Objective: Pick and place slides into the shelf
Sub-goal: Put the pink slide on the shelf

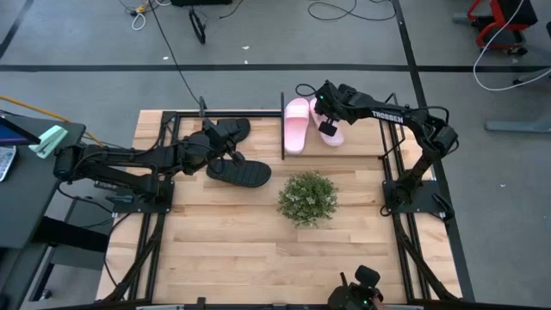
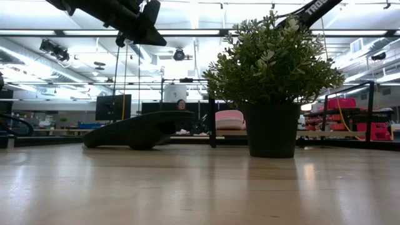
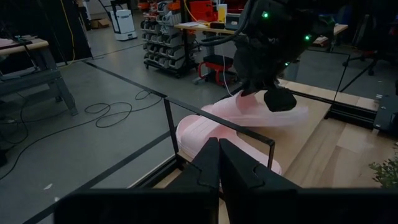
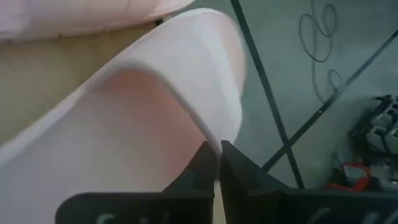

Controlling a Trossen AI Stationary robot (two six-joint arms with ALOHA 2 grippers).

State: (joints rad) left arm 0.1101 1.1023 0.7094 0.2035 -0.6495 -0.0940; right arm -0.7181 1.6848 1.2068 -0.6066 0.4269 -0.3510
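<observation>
While both pink slides (image 1: 296, 125) sit in the shelf (image 1: 282, 138), the right claw (image 1: 328, 116) clamps one.

Slides (image 1: 296, 126) behind plant (image 1: 307, 197) — on table (image 1: 224, 250)

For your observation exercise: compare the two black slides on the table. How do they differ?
One black slide lies at the table's far edge outside the shelf, under the left pincer; the other black slide lies nearer, outside the shelf, on bare wood. The first points diagonally toward the far edge; the second lies nearly crosswise. Both are black, wide-strapped slides.
</observation>
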